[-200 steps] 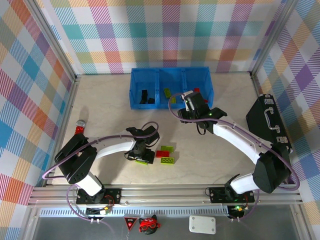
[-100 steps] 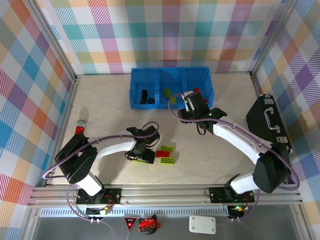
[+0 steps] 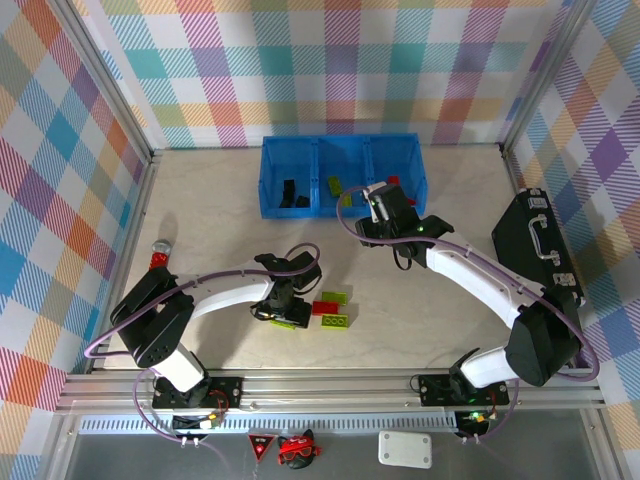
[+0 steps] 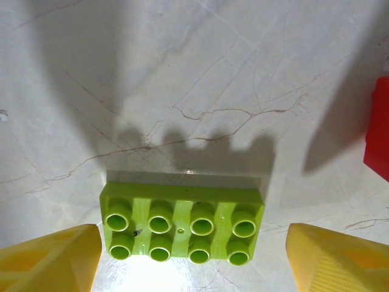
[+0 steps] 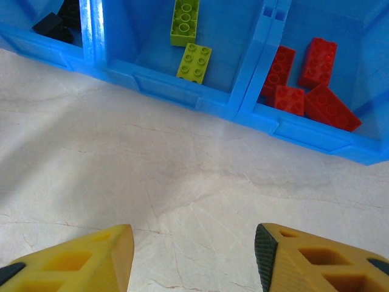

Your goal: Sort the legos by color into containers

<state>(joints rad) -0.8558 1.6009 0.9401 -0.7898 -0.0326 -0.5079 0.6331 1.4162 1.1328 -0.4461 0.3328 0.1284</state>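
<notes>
Left gripper [image 4: 193,258] hangs open, yellow fingers [image 4: 55,258] either side of a lime green eight-stud brick [image 4: 182,222]. Right gripper [image 5: 193,255], open and empty, faces the blue bin [image 5: 161,85] just ahead, red bricks [image 5: 304,85] in its right compartment.

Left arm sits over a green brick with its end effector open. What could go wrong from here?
1. The left end effector spans the lime brick lengthwise, and the brick sits off-centre between the fingers, so closing may push or twist it rather than grip it.
2. The red brick lies close beside it and may get nudged.
</notes>
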